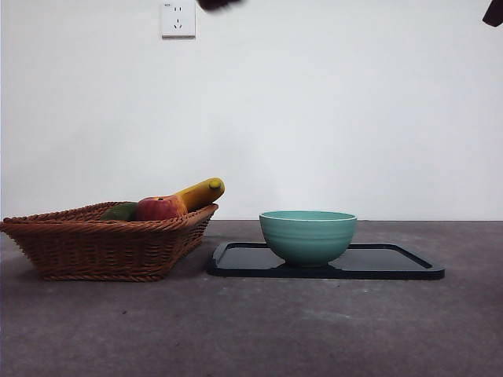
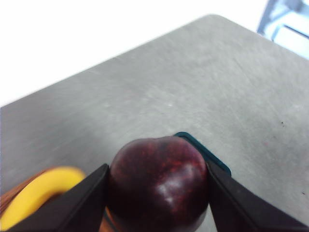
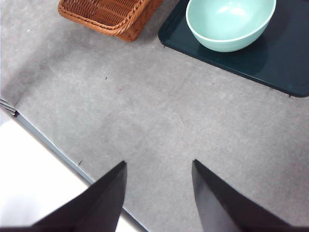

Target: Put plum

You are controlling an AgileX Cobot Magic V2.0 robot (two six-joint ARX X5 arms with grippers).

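My left gripper is shut on the plum, a glossy dark maroon round fruit, and holds it high above the table; only its black tip shows at the top edge of the front view. Below the plum I see a bit of the yellow banana and a corner of the dark tray. My right gripper is open and empty above the bare grey table near its edge; it shows as a black tip at the top right corner. The teal bowl stands empty on the tray.
A wicker basket at the left holds a banana, a red-and-yellow apple and a green fruit. The right wrist view shows the basket's corner, the bowl, the tray and the table's edge.
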